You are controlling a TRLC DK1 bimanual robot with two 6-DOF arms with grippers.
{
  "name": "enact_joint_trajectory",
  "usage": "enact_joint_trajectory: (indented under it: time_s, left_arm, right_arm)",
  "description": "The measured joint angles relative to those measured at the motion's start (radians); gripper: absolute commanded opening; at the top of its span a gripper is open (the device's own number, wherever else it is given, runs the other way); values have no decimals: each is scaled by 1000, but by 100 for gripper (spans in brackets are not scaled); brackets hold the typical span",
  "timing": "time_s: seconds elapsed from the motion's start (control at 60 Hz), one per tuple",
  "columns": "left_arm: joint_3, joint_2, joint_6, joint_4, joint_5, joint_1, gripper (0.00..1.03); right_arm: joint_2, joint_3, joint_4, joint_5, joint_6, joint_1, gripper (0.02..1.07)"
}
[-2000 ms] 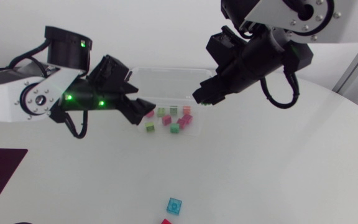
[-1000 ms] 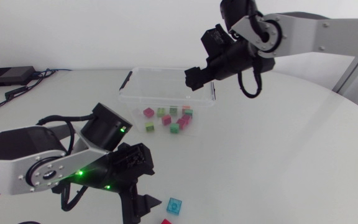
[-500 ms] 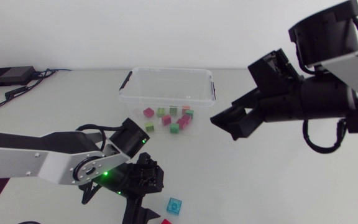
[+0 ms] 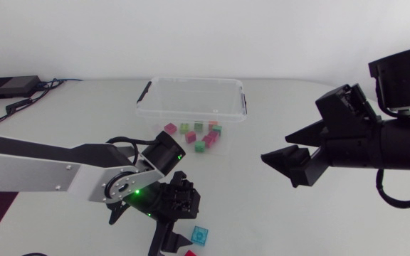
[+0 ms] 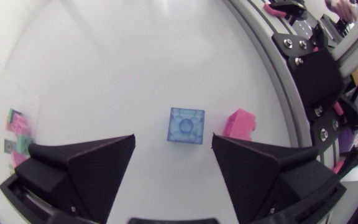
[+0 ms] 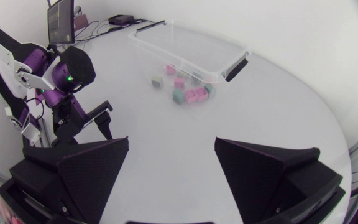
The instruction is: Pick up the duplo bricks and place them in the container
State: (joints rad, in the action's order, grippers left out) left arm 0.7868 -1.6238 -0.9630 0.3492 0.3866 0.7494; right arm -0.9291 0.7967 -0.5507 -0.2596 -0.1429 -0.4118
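Left jaws spread wide over blue brick | pink brick just beside | right jaws released above desk

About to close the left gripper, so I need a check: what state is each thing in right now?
left gripper: open, a finger each side of the blue brick, not touching.
right gripper: open, empty, above the table.
blue brick: flat on the table, underside up, not gripped.
pink brick: on the table beside the blue brick, untouched.
container: upright, no lid.
small bricks: loose, seemingly inside the container.
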Motion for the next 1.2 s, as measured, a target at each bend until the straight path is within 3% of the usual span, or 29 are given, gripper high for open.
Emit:
enact_joint_trajectory:
  time_s: [0.183, 0.633, 0.95, 1.1, 1.2]
  left_arm:
    - [23, -8, -4, 19, 7, 2, 79]
    - [172, -134, -29, 216, 7, 78, 60]
    - [207, -151, -29, 253, -16, 93, 59]
    - [214, -156, -26, 272, -28, 101, 43]
    - [230, -169, -23, 293, -41, 113, 42]
  right_arm:
    - [14, -2, 1, -3, 1, -19, 102]
    - [86, -13, -54, -3, 4, -32, 102]
    - [112, -13, -82, -6, 4, -32, 102]
    - [112, -11, -104, -7, 4, -32, 102]
    - [113, -10, -116, -8, 4, -32, 102]
